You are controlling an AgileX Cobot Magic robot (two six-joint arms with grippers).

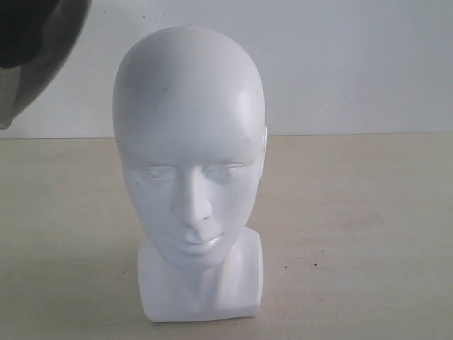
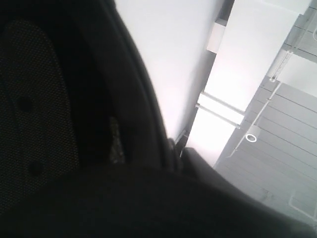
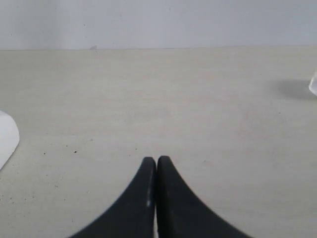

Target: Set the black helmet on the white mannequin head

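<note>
Item: right pincer (image 3: 156, 161). Two smooth black fingers curving to meet at the tips, pressed together with nothing between them, low over the table (image 3: 208, 99).

Item: left pincer. Not made out. Its wrist view is filled by dark helmet, so whether it is apart or clamped cannot be told.

Item: helmet (image 1: 35, 28). Matte black rounded shell with a smoky see-through visor (image 1: 25, 92) curving below it. The lining (image 2: 34, 124) is dark dotted mesh padding. In the exterior view it hangs in the air at eleven o'clock from the head, apart from it.

Item: head (image 1: 187, 142). Glossy white plastic, bald, with a moulded face, a neck and a squarish base. It stands upright mid-table, face toward six o'clock.

Item: table. Pale beige, matte, faintly speckled.

Handling note (judgement): the helmet is in transit. Bring it over the crown with its opening down and the visor toward six o'clock, then lower it straight. The slick head on its small base looks likely to tip under a sideways push.
</note>
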